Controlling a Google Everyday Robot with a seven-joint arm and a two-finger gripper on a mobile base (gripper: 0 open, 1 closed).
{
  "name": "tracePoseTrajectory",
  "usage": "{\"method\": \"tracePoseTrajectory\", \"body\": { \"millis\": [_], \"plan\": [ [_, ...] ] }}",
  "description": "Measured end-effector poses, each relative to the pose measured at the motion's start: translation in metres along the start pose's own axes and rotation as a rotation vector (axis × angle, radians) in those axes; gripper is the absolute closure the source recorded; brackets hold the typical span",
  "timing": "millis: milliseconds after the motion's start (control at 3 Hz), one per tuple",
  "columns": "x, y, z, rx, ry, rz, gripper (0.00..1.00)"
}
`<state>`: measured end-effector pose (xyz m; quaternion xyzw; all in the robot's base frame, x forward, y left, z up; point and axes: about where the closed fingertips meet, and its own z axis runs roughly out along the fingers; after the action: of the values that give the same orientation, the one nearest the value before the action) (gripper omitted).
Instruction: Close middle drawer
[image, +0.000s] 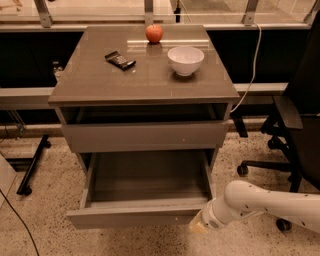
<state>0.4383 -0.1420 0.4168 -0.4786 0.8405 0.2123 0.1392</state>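
Observation:
The middle drawer (130, 218) stands pulled far out of the grey cabinet (90, 85). Its deep grey box is empty and its flat front panel faces me low in the camera view. My gripper (199, 226) is at the end of my white arm, which reaches in from the right. It sits against the right end of the drawer's front panel. The drawer above (145, 136) stands slightly out. Any drawer below is hidden by the open one.
On the cabinet top are a red apple (154, 33), a white bowl (185, 59) and a dark snack bar (120, 60). A black office chair (300, 130) stands to the right, close to my arm. A white cable (255, 65) hangs at the back right. The floor is speckled.

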Motion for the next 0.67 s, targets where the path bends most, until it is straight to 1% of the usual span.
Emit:
{"method": "tracePoseTrajectory", "body": {
  "millis": [333,667],
  "plan": [
    [-0.028,-0.02,-0.004,0.093,-0.085,-0.033,1.0],
    [-0.043,-0.03,-0.007,0.136,-0.123,-0.058,1.0]
  ]
}}
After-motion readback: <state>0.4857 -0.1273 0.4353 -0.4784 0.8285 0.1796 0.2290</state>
